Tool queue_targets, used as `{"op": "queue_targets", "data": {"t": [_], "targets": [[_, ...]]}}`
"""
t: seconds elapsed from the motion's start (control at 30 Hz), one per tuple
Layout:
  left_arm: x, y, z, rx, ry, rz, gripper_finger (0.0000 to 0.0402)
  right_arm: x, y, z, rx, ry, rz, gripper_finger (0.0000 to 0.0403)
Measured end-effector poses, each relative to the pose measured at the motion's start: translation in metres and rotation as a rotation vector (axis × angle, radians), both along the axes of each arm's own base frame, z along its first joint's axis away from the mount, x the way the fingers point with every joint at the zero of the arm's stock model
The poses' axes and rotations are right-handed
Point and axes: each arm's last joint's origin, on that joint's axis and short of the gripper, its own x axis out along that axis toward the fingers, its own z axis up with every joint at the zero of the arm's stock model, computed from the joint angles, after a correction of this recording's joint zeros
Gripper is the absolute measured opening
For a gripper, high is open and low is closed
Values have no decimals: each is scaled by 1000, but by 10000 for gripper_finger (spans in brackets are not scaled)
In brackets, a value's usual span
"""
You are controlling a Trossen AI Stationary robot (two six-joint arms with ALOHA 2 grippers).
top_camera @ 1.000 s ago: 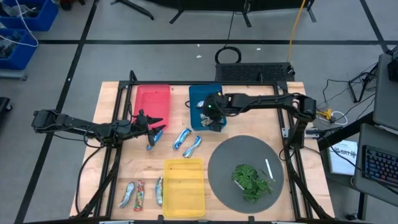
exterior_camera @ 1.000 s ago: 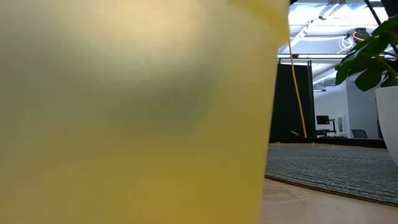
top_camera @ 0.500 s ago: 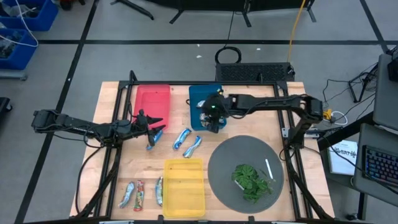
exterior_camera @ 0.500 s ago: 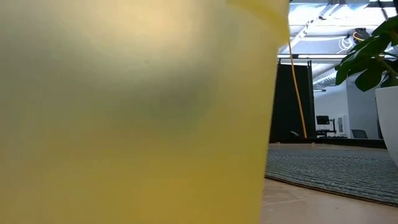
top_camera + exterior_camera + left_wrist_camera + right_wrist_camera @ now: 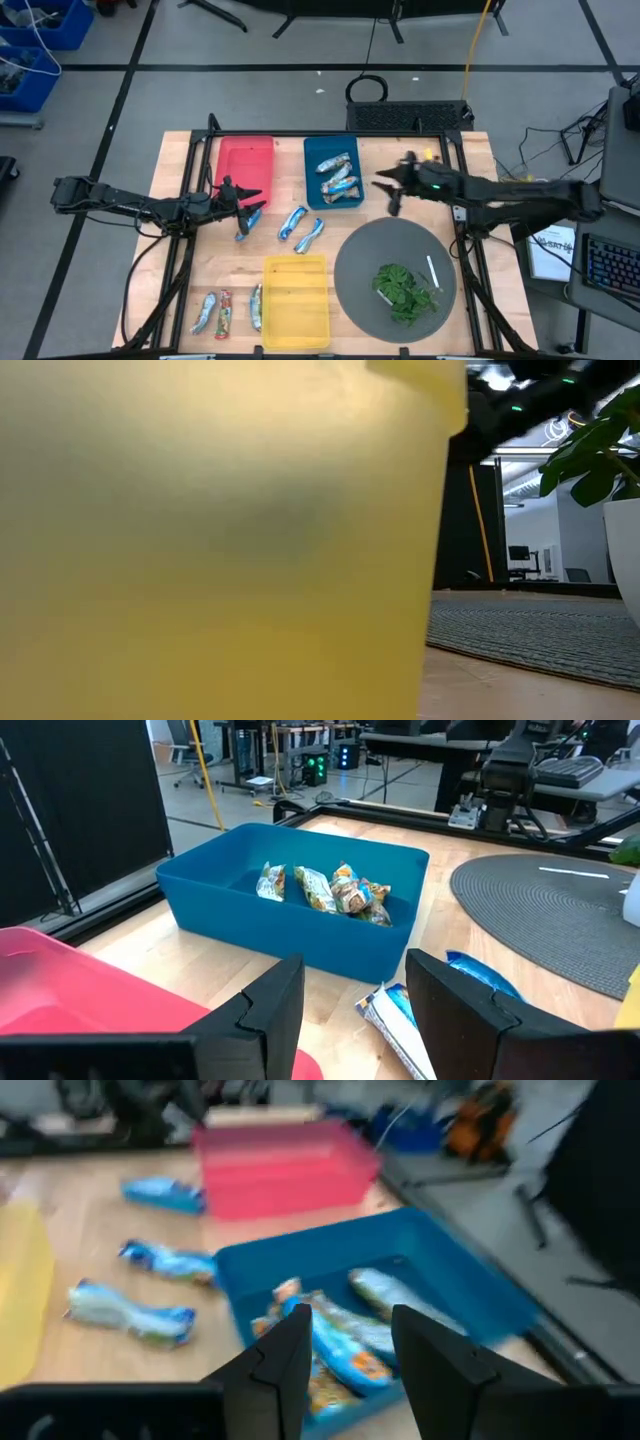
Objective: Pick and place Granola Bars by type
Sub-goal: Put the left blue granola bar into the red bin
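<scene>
Granola Bars [image 5: 337,176] — crinkled foil, in blue bin [image 5: 312,186] | right pincer [image 5: 391,188] open beside it | left pincer [image 5: 248,200] open — probably empty

Even, bright overhead light across high view; shadows soft and short. Low view almost filled by out-of-focus yellow bin [image 5: 220,540]; ceiling lights glare beyond it. Right wrist view motion-blurred throughout. Left wrist view sharp nearby; wrappers in blue bin [image 5: 300,900] glint.
</scene>
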Motion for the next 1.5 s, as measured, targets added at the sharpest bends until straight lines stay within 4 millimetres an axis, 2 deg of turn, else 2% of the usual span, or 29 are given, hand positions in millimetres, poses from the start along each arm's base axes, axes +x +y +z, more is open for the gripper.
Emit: {"op": "queue_targets", "data": {"t": [0.2,0.43,0.67,0.97,1.23,1.37,1.5], "targets": [[0,0,0,0,0,0,179,-49,7,-27,-22,-117,-99,127],[0,0,0,0,0,0,179,-75,11,-56,-30,-221,-101,125],[0,0,0,0,0,0,179,-82,13,-74,-42,-248,-95,125],[0,0,0,-11,-5,2,179,-82,17,-73,-59,-257,42,125],[0,0,0,-52,-23,15,179,-82,17,-73,-59,-252,44,126],[-1,2,0,-51,-27,78,179,-82,17,-73,-59,-252,44,124],[0,0,-2,-128,-29,27,179,-82,17,-73,-59,-251,44,124]]}}
